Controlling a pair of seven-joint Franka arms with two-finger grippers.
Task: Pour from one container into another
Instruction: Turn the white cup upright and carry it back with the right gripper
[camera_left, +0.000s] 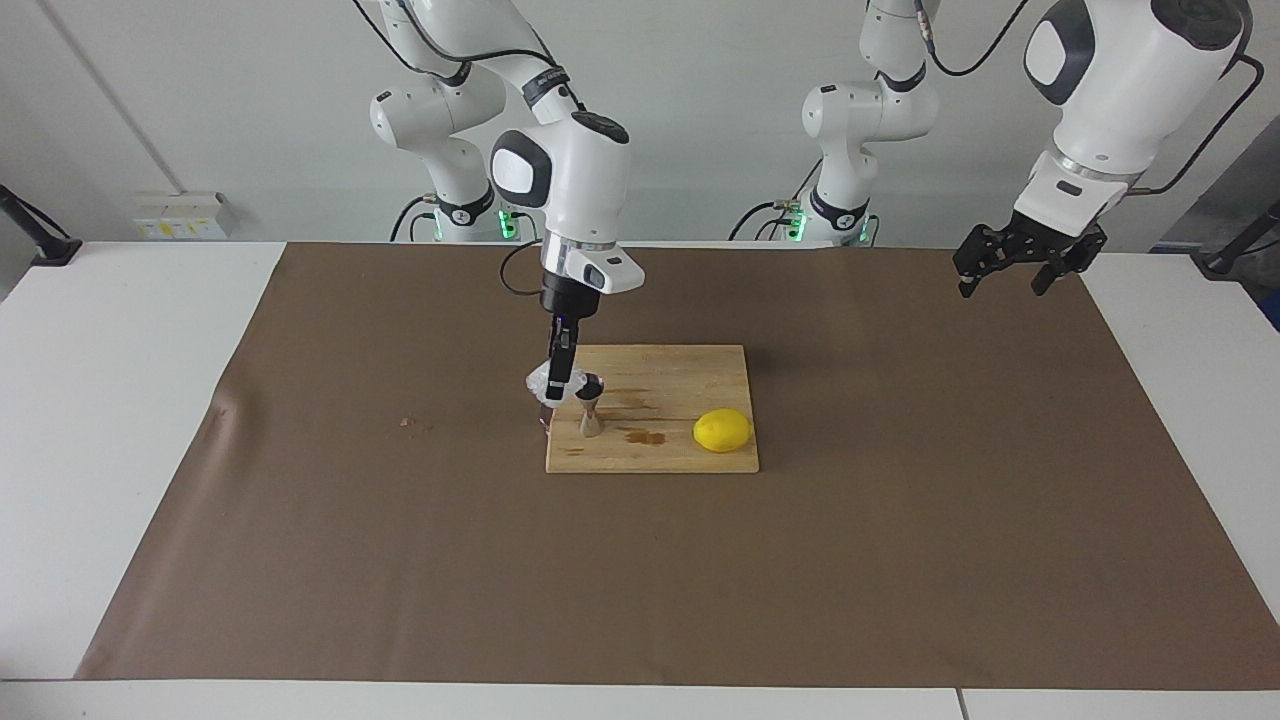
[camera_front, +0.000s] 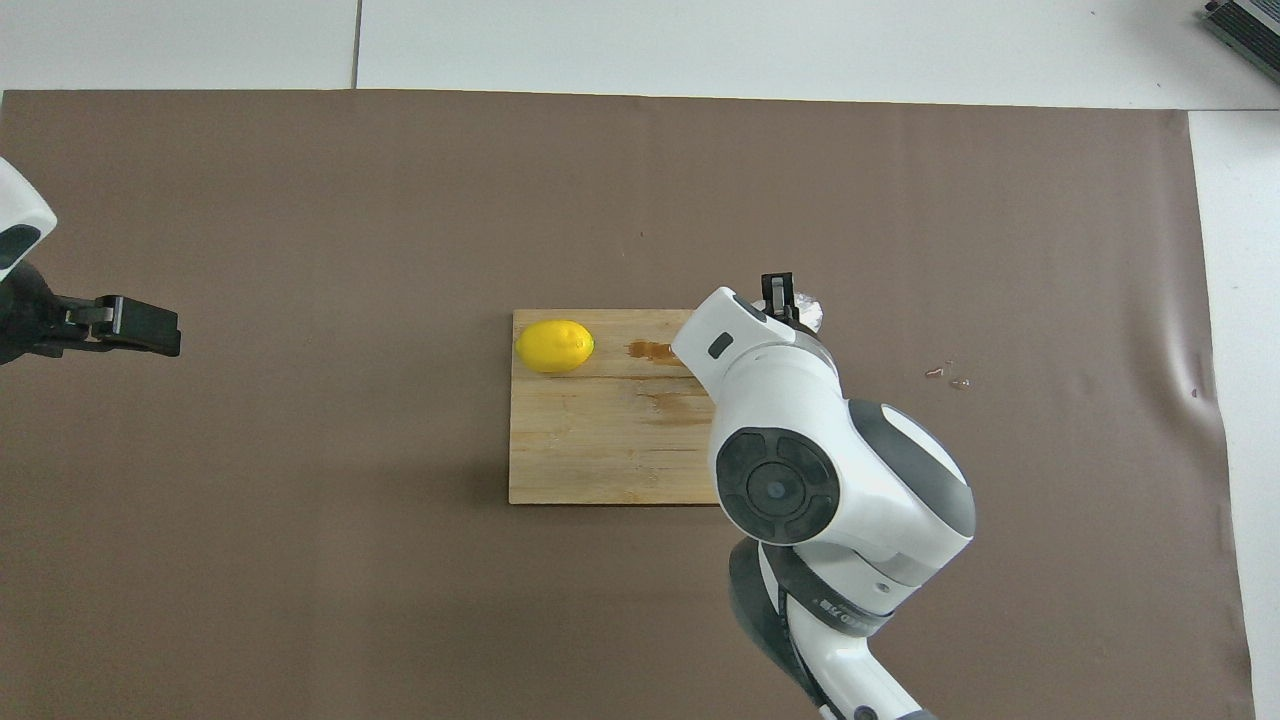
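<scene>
Clearly, the right gripper (camera_left: 556, 385) was pinching the clear faceted cup (camera_left: 541, 380), its 2 fingers pressed onto the cup's walls. We saw the cup held up off the surface and tipped, over the edge of the wooden cutting board (camera_left: 690, 375) at the right arm's end of that board. Just beside the cup stood the steel jigger (camera_left: 590, 408), upright on the board, its upper cone close under the cup's rim; we could not tell whether cup and jigger were touching.

Meanwhile the left gripper (camera_left: 1012, 262) hung in the air over the left arm's end of the brown mat (camera_left: 900, 560), well apart from the board, its fingers spread with nothing between them; that arm waited.

On the board we noted a yellow lemon (camera_left: 723, 430), farther from the robots than the board's middle, toward the left arm's end, and a brown wet stain (camera_left: 645, 436) between the lemon and the jigger.

From the facing view we could read the grip, the cup's tilt and the jigger. From the overhead view the right arm's bulk hid the jigger entirely and nearly all of the cup (camera_front: 808, 313), leaving only 1 fingertip (camera_front: 777, 290) showing. That view did show the lemon (camera_front: 555, 346), the stain (camera_front: 652, 350), and a few small drops (camera_front: 945, 375) on the mat toward the right arm's end.
</scene>
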